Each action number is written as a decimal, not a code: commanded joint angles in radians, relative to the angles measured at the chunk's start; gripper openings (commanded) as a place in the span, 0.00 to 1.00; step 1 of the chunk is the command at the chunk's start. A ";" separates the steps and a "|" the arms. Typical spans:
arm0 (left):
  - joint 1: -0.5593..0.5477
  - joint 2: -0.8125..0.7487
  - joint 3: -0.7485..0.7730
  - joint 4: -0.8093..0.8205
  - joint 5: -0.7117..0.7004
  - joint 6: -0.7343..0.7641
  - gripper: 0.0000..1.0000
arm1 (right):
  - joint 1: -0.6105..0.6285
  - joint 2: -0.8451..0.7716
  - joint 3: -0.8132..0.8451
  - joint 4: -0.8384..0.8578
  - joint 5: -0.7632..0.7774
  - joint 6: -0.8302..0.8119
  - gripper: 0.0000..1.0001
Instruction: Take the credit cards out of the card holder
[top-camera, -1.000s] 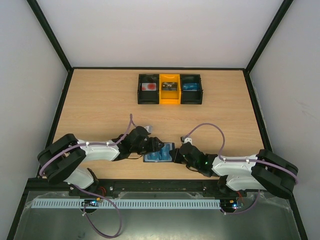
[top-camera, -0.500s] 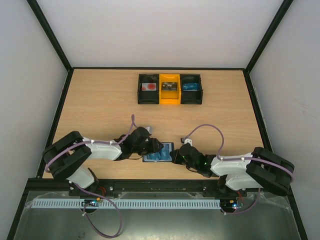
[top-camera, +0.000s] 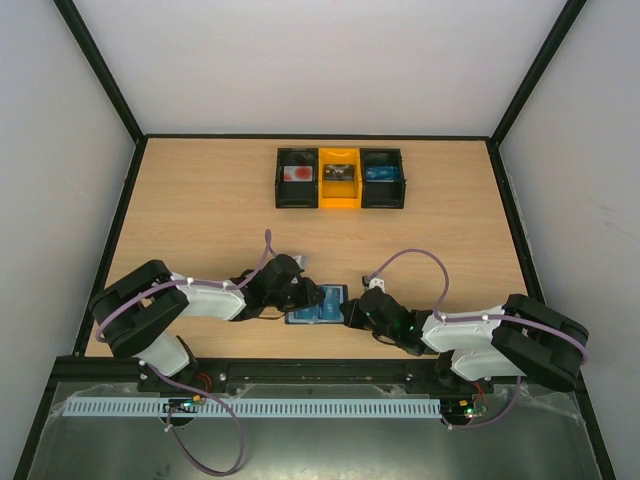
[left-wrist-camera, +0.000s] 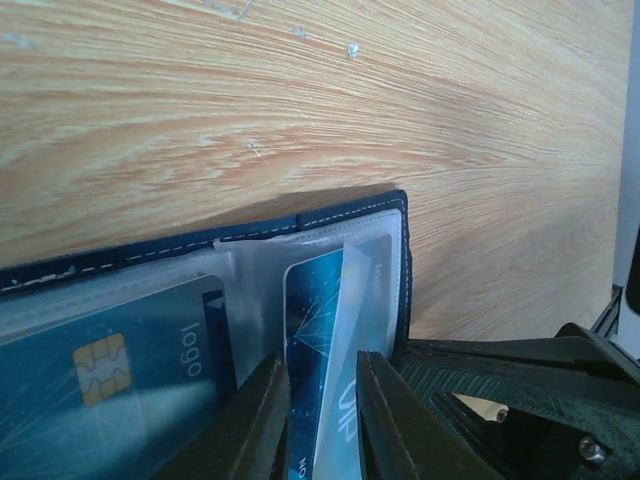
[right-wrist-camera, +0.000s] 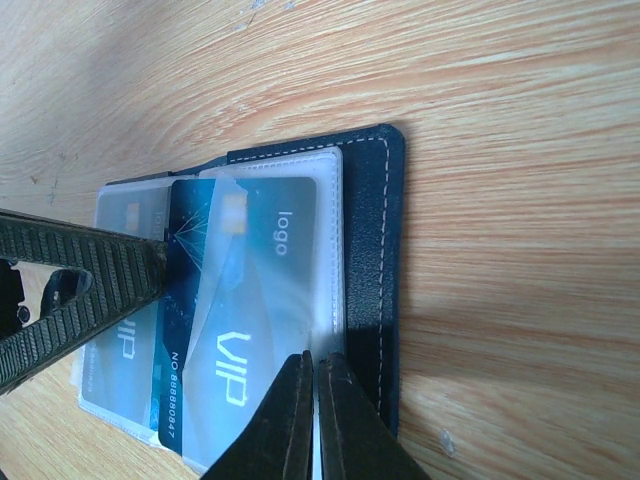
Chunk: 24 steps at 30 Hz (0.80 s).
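Open holder (top-camera: 318, 305) at the near middle of the surface (top-camera: 200, 200), a tool at each end.

The holder is dark navy with pale stitching and lies flat, its clear pockets showing bright blue cards (left-wrist-camera: 110, 370) printed with a chip, "logo" and "VIP". The left tool (left-wrist-camera: 318, 380) stands narrow, its fingers (left-wrist-camera: 262, 420) closing around the edge of one card (right-wrist-camera: 172, 330), which sits askew and partly out of its pocket, with a clear pocket flap also between them. The right tool (right-wrist-camera: 312, 365) is closed tight, its tips pressing on the pocket at the holder's right end. Three small bins (top-camera: 340, 178), black, yellow and black, stand in a row at the far side.
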 joint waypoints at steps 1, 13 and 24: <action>0.002 0.000 -0.021 0.049 0.018 -0.002 0.18 | 0.005 0.009 -0.033 -0.028 0.025 0.008 0.05; 0.002 -0.008 -0.056 0.181 0.086 -0.023 0.05 | 0.005 0.038 -0.037 -0.012 0.032 0.011 0.04; 0.011 -0.044 -0.073 0.149 0.057 -0.014 0.03 | 0.005 0.054 -0.043 -0.008 0.048 0.017 0.04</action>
